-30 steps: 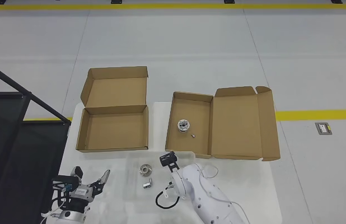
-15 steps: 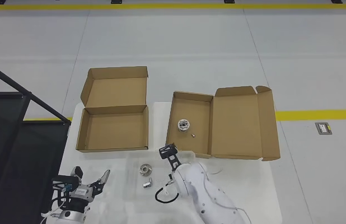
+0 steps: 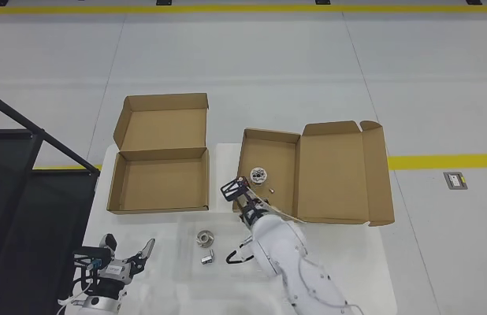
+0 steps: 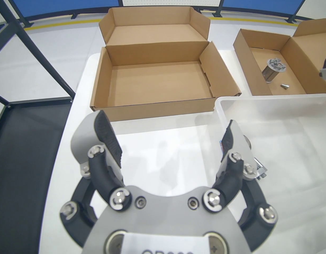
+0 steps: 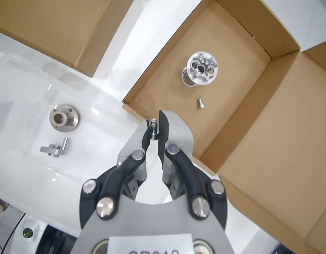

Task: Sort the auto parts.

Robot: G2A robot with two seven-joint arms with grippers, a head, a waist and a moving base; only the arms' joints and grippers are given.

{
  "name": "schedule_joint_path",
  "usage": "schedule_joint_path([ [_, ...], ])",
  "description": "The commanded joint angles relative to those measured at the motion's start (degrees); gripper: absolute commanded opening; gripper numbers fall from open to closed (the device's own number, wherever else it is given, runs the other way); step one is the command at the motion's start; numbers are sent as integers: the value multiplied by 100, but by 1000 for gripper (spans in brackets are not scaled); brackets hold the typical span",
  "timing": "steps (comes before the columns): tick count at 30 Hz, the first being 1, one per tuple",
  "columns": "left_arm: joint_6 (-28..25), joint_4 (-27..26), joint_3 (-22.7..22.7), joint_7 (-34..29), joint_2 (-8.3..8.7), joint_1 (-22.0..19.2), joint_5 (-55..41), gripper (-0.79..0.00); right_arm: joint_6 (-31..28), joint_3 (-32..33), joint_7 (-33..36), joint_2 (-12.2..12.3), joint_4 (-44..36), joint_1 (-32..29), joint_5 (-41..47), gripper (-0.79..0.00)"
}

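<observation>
My right gripper (image 5: pixel 154 129) is shut on a small threaded bolt (image 5: pixel 153 127), held above the near left corner of the right cardboard box (image 5: pixel 233 133); in the top view the right gripper (image 3: pixel 235 189) hangs by that box's left wall (image 3: pixel 241 169). Inside the box stand a round slotted metal hub (image 5: pixel 200 69) and a small screw (image 5: pixel 200 103). On the clear tray (image 5: pixel 25 101) lie a flanged bushing (image 5: pixel 64 117) and a small bracket (image 5: pixel 55 149). My left gripper (image 4: pixel 168 144) stands open over the table's front left, nothing between its fingers.
An open cardboard box (image 3: pixel 159 179) with nothing in it stands at the back left, its lid (image 3: pixel 163 121) folded back. The right box's lid (image 3: pixel 342 173) lies flat to the right. A dark rack (image 3: pixel 23 197) flanks the table's left side.
My right gripper, holding the bolt, has travelled away from the tray toward the right box's left wall. The left arm has kept still.
</observation>
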Motion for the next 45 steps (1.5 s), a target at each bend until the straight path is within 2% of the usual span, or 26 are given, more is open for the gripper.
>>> schedule_joint_path([
  [1,0,0,0,0,0,0,0,0,-25,78,-132,-28,570,312,72,-785],
  [7,0,0,0,0,0,0,0,0,-193,279,-458,-120,1937,987,707,-785],
  [20,0,0,0,0,0,0,0,0,-207,311,-659,-121,2027,949,709,-785],
  [36,0,0,0,0,0,0,0,0,-676,504,-1460,-217,4057,1856,1326,-785],
  [45,0,0,0,0,0,0,0,0,-560,398,-1634,-306,4624,2121,1412,-785],
])
